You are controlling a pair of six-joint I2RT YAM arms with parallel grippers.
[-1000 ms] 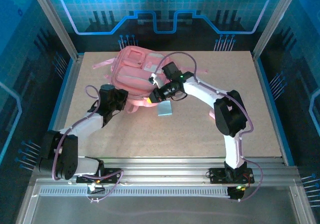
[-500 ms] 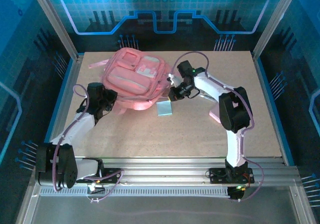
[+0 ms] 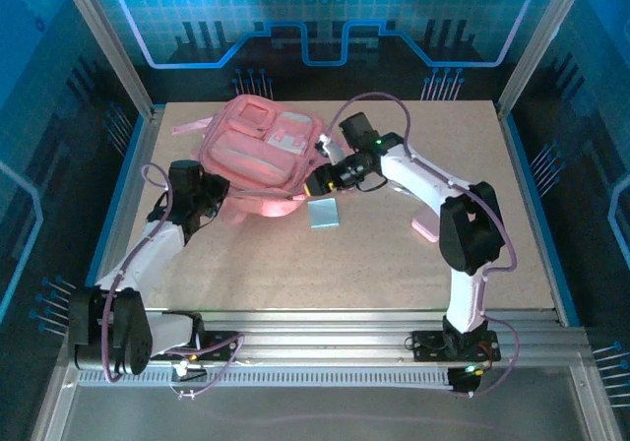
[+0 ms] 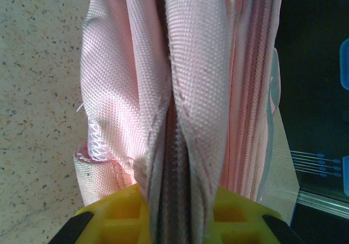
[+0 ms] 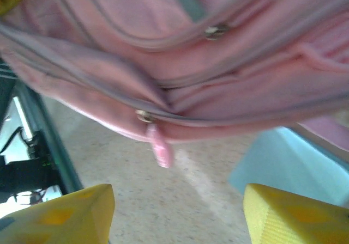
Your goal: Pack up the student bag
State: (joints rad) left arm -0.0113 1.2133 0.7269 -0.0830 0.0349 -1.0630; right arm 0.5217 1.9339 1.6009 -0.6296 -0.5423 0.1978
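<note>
The student bag (image 3: 258, 151) is a soft pink backpack lying at the table's back left, front pockets up. My left gripper (image 3: 210, 195) is at its near left edge. In the left wrist view its yellow fingers (image 4: 114, 214) are shut on a fold of the bag's pink fabric and zip (image 4: 177, 162). My right gripper (image 3: 319, 177) is at the bag's near right corner. It (image 5: 177, 214) is open, with its fingertips (image 5: 73, 211) wide apart. A small pink zip pull (image 5: 162, 147) hangs from the bag (image 5: 180, 48) just ahead of the open jaws, untouched.
A flat light blue item (image 3: 323, 214) lies on the table just in front of the bag, also seen beside the right finger (image 5: 281, 162). A small pink thing (image 3: 425, 230) lies by the right arm's elbow. Metal frame rails border the table (image 3: 394, 264).
My right gripper has gone from shut to open at the bag's near right corner. The bag has shifted left along with my left gripper, which stays shut on it.
</note>
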